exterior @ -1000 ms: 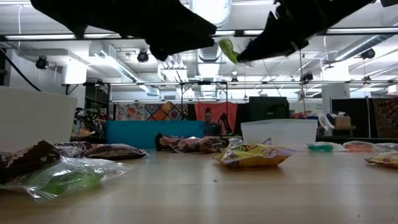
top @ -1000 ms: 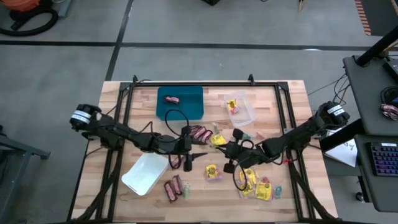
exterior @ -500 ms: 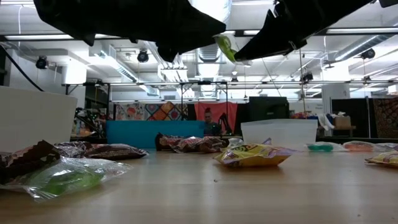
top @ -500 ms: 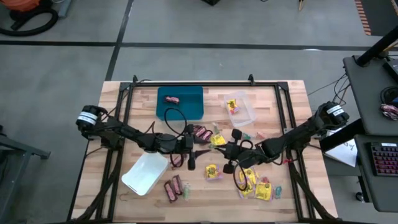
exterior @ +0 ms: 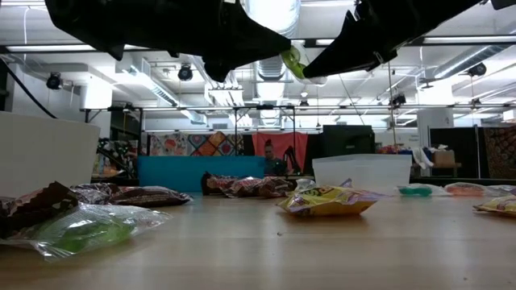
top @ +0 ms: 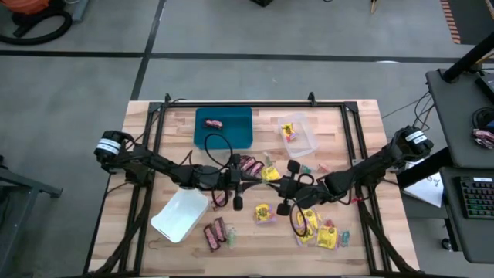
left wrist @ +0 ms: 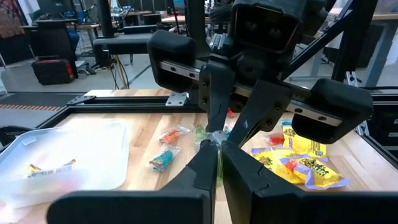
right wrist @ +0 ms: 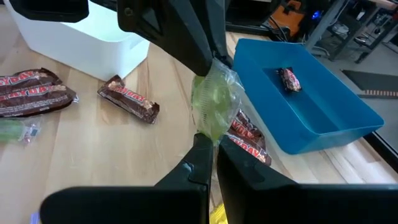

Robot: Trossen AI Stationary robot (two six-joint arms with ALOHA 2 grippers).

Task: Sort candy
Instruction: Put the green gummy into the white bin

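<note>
Both grippers met in the air above the table's middle, between the blue tray [top: 224, 127] and the white tray [top: 181, 215]. Right gripper [right wrist: 207, 142] pinched one end of a green sweet [right wrist: 214, 99], and left gripper [left wrist: 217, 144] had clamped tight on the other end. It looked like a hand-over, so the left arm could carry it off. The sweet's long side ran from one gripper to the other.
</note>
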